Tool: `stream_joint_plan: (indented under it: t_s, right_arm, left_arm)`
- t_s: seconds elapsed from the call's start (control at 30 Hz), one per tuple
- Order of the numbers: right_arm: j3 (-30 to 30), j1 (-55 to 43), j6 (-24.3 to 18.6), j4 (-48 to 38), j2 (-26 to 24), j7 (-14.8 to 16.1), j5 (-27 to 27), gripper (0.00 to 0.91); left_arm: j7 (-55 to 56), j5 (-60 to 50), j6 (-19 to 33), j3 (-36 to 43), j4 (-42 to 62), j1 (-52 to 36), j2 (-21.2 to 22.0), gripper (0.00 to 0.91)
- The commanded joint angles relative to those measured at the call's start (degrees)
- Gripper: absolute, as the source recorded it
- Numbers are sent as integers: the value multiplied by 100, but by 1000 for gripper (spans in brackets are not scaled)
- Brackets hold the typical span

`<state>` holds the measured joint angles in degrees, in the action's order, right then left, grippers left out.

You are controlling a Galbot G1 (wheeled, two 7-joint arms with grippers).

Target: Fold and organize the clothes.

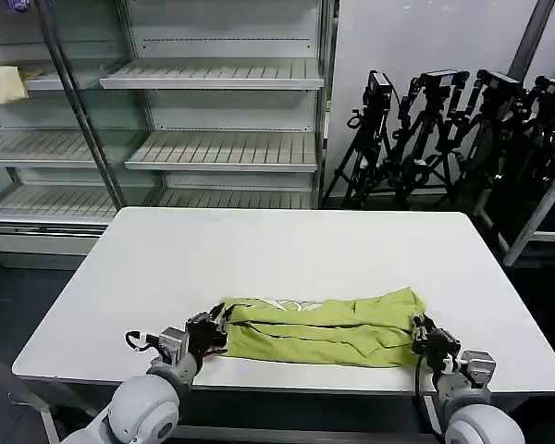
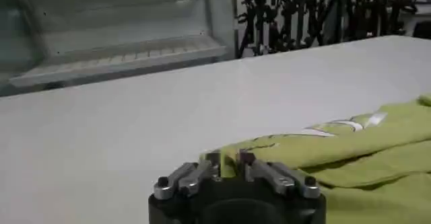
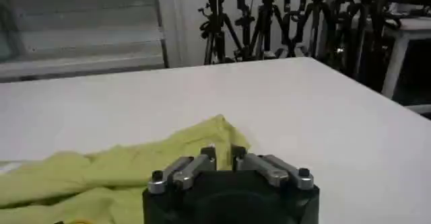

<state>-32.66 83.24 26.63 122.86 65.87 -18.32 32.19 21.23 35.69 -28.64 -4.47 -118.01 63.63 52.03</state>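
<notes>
The clothes are one lime yellow-green T-shirt (image 1: pixel 324 328), folded into a long band across the near part of the white table (image 1: pixel 287 250). My left gripper (image 1: pixel 218 326) is shut on the shirt's left end; in the left wrist view a fold of shirt (image 2: pixel 350 151) runs between the left gripper's (image 2: pixel 229 163) narrow jaws. At the shirt's right end my right gripper (image 1: pixel 417 331) is shut on the fabric, and the right wrist view shows the shirt (image 3: pixel 135 168) pinched in the right gripper (image 3: pixel 221 157).
Several black tripods (image 1: pixel 444 129) stand behind the table at the right. Metal shelving (image 1: pixel 194 111) fills the back left, with a pale cream cloth (image 1: pixel 2 83) on one shelf. The far half of the table is bare.
</notes>
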Motion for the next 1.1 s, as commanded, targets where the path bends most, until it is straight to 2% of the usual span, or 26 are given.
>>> stream_joint_plan:
  t_s: [0.03,0.2,0.43,0.63,0.67,0.73,0.77,0.87,1.1]
  right_arm:
    - [-242,529,66,504,153,21,-271,907]
    - [-406,788,52,821,258,12,-277,907]
    - [-509,1028,39,1019,392,-4,-280,907]
    - [-598,1151,12,1067,407,-5,-264,907]
    - [-611,1166,7,1077,403,-5,-256,907]
    - [-636,1181,6,1089,397,-7,-246,907]
    - [-646,1186,8,1098,394,-14,-237,907]
    - [-649,1182,13,1115,392,-34,-230,907]
    - [-606,1172,16,1134,419,-76,-230,907]
  left_arm:
    - [166,-191,73,-210,-185,343,206,907]
    - [400,123,29,-224,-273,410,495,907]
    - [589,542,-50,-79,181,142,1090,907]
    - [686,775,-125,-11,455,63,1314,907]
    - [688,788,-129,-3,474,64,1332,645]
    - [694,808,-107,10,487,74,1359,484]
    - [715,823,-78,15,479,92,1377,373]
    - [735,862,-53,21,437,147,1409,252]
    - [736,999,1,-50,333,263,1436,191]
